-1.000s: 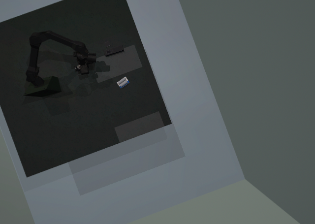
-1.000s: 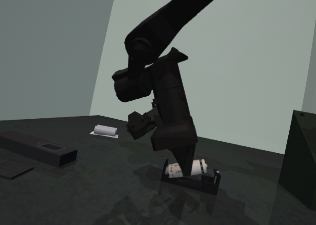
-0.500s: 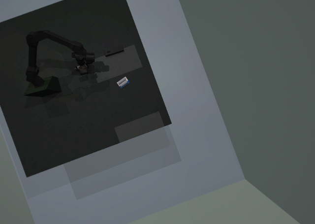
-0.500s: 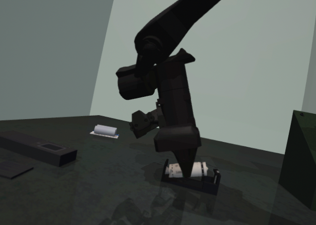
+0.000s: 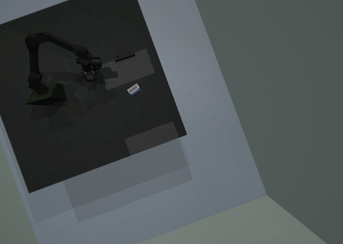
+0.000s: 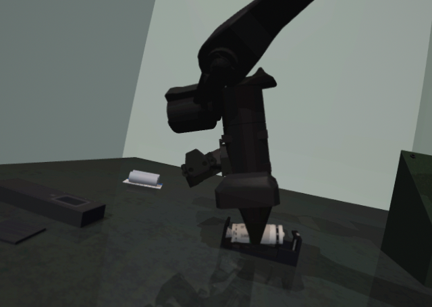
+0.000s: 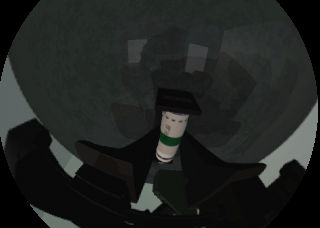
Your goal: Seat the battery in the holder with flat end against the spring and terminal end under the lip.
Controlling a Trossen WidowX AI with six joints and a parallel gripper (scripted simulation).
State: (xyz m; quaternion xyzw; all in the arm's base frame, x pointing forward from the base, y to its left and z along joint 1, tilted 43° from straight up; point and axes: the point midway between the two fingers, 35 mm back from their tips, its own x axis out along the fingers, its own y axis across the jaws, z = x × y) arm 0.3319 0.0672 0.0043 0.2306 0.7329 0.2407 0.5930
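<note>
The battery [image 6: 272, 235] is a pale, smooth cylinder with dark ring markings near one end; in the wrist view it carries a green band [image 7: 168, 140]. It lies level, lengthwise inside the holder [image 6: 264, 253] — a low, dark, open-topped tray with upright end walls, matte in finish. The end wall [image 6: 296, 242] on the exterior view's right shows small light edges. Whether the terminal end sits under the lip cannot be judged from these views.

The gripper [image 6: 256, 239] is clamped on the battery at about mid-length; its dark, wedge-shaped fingers [image 6: 254, 223] taper to a point across the cylinder. The arm [image 5: 59, 43] is black and angular: it rises from its base near the bench's left edge, bends over, and drops the wrist close to vertical above the holder.

The bench [image 6: 139, 247] has a dark, mottled, faintly glossy top that carries blurred reflections of the arm. Toward the far edge lies a second pale cylinder [image 6: 144, 177] on a thin white and blue card, well apart from the holder. A long dark rectangular block [image 6: 52, 204] with a recessed panel sits near the left side of the exterior view, and a flat dark ribbed sheet [image 6: 17, 229] lies just beside it.
</note>
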